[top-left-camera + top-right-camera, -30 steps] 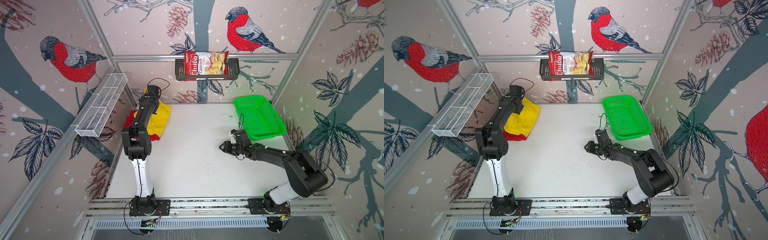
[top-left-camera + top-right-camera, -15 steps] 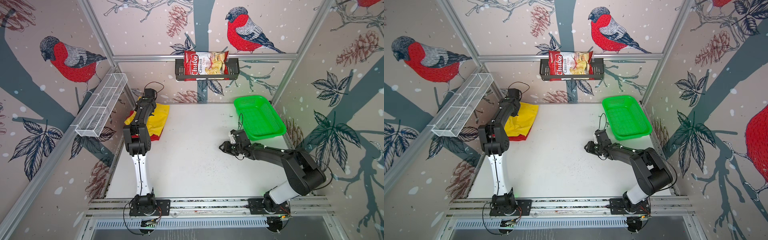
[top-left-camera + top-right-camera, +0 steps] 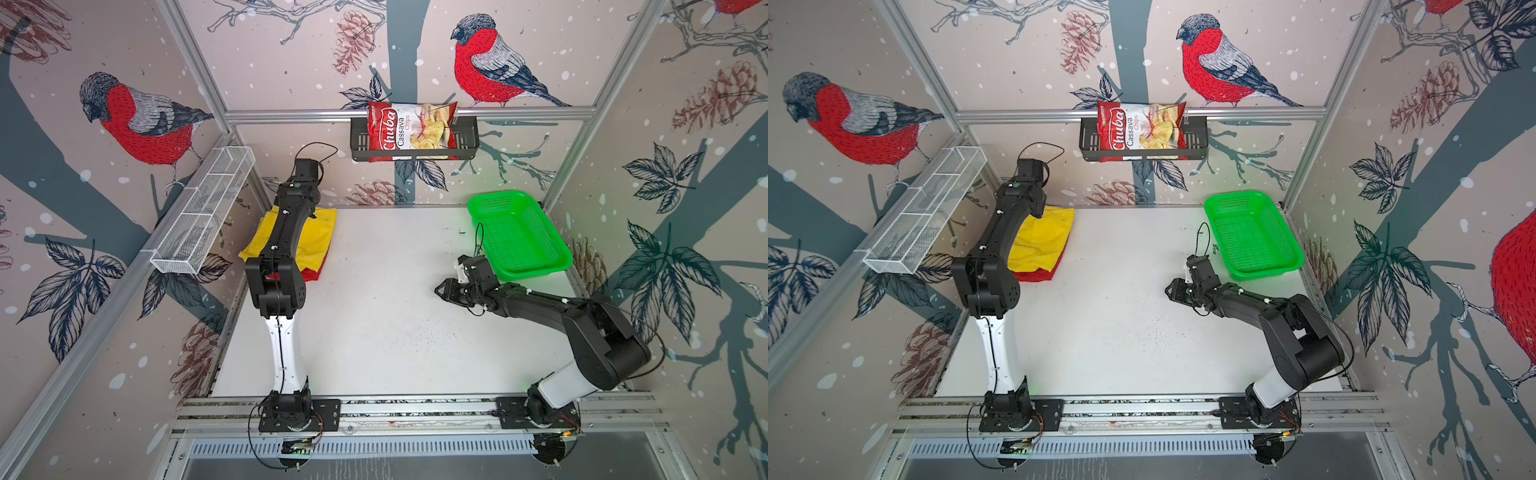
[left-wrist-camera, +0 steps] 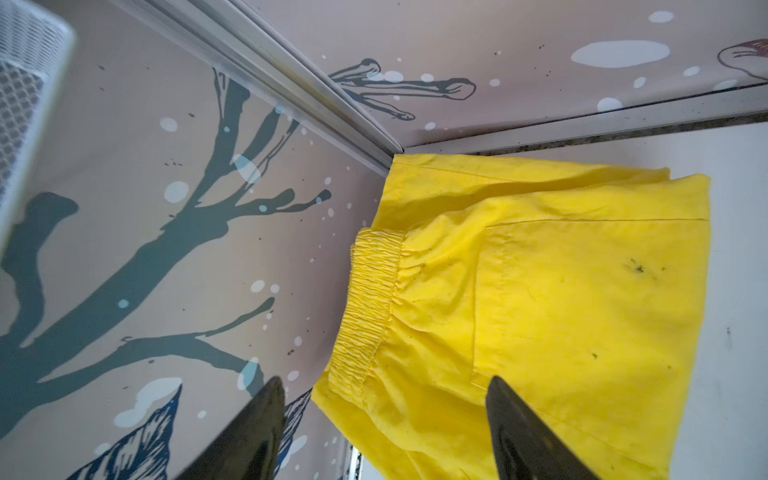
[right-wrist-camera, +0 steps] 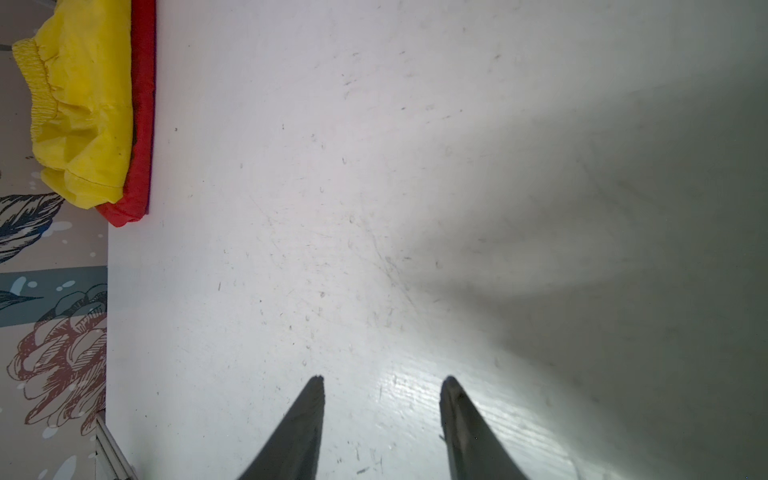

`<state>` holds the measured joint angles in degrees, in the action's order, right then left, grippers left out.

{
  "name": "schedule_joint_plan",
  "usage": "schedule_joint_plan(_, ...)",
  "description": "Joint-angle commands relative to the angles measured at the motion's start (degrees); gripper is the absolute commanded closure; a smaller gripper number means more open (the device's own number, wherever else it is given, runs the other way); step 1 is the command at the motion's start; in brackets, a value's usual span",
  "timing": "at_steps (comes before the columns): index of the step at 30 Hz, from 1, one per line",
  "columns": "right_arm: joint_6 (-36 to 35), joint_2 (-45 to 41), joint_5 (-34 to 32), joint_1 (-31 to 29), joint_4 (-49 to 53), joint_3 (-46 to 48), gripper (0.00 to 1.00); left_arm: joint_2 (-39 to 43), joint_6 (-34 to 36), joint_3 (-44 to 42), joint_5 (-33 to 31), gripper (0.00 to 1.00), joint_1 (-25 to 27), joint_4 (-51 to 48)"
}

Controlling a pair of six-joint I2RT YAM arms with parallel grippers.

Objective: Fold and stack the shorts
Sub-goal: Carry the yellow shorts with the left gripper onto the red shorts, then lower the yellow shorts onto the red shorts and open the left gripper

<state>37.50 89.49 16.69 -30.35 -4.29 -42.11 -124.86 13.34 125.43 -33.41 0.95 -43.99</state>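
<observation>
We see the left arm (image 3: 286, 232) reaching to 11 o'clock, left gripper (image 4: 384, 382) spread wide, empty, above the yellow shorts (image 4: 561, 291); right gripper (image 5: 382, 378), 3 o'clock, parted, empty.

Yellow shorts (image 4: 561, 291), red shorts (image 5: 141, 124); green mesh basket (image 3: 536, 270); white table (image 3: 374, 311); bird-print walls (image 3: 291, 62)

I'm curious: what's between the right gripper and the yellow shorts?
Bare white table, then the red shorts edge peeking from under the yellow shorts; the right wrist view shows it.
</observation>
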Motion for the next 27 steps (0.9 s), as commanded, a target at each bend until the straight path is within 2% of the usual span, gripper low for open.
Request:
schedule_joint_plan(1, -0.28, -1.25, -1.15, -0.23, -0.98, -0.52, 0.51, -1.34, -3.54, -2.08, 3.45, 0.25, -0.95, -2.04)
schedule_joint_plan(7, -0.99, -2.83, -2.25, -0.06, -0.36, -0.50, 0.50, -7.60, -10.61, -4.10, 9.48, 0.23, -5.61, -2.62)
schedule_joint_plan(13, -0.97, -3.76, -2.74, -0.07, -0.36, 0.26, 0.50, -13.02, -11.98, -4.57, 10.45, 0.23, -5.98, -2.65)
schedule_joint_plan(22, -1.16, -5.14, -3.24, 0.25, -0.19, 1.15, 0.50, -9.45, -17.62, -15.60, 19.99, 0.23, -5.96, 2.18)
schedule_joint_plan(27, -1.12, -5.64, -3.24, 0.38, -0.40, 1.30, 0.50, -6.83, -20.13, -20.17, 22.46, 0.23, -4.23, 4.96)
